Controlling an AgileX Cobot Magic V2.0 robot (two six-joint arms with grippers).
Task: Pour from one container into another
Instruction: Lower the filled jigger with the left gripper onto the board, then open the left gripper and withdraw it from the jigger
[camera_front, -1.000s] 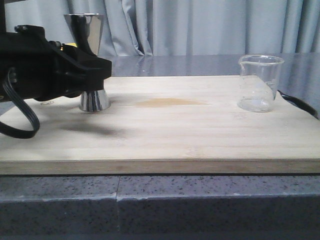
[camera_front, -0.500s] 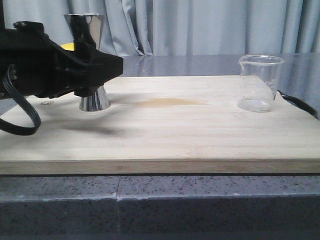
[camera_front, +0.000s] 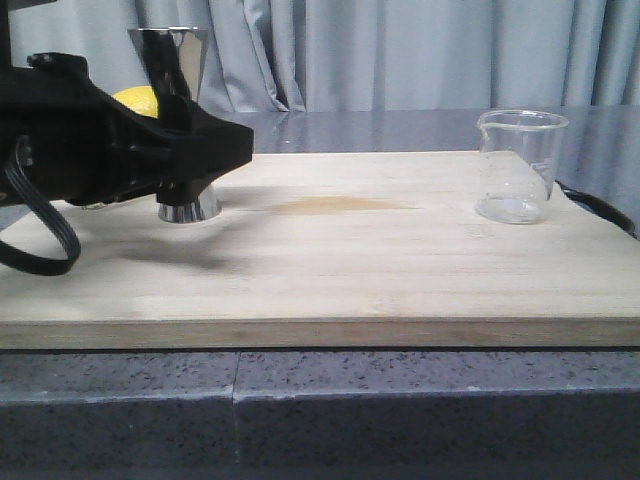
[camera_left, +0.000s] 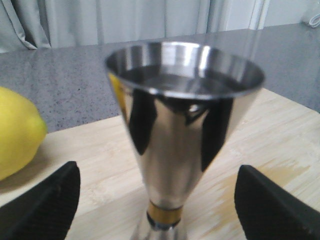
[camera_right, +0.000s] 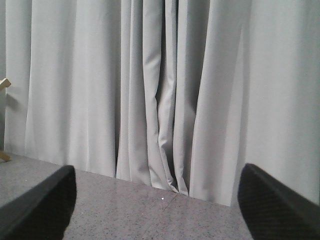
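One polished steel hourglass jigger with a gold waist band stands near the pale wooden board's back-left corner; one clear glass spouted beaker near its back-right corner; one yellow lemon, half hidden. The left gripper has its fingers apart either side of the jigger's waist, not touching. The right gripper has its fingers spread, facing curtains.

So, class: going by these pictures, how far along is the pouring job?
Nothing looks poured yet. The glass beaker stands upright on the right of the wooden board, untouched, with the right gripper facing curtains. In hand: the left gripper, jaws open, straddles the steel jigger without touching it, a lemon beside it. Left: grasping, lifting and pouring.
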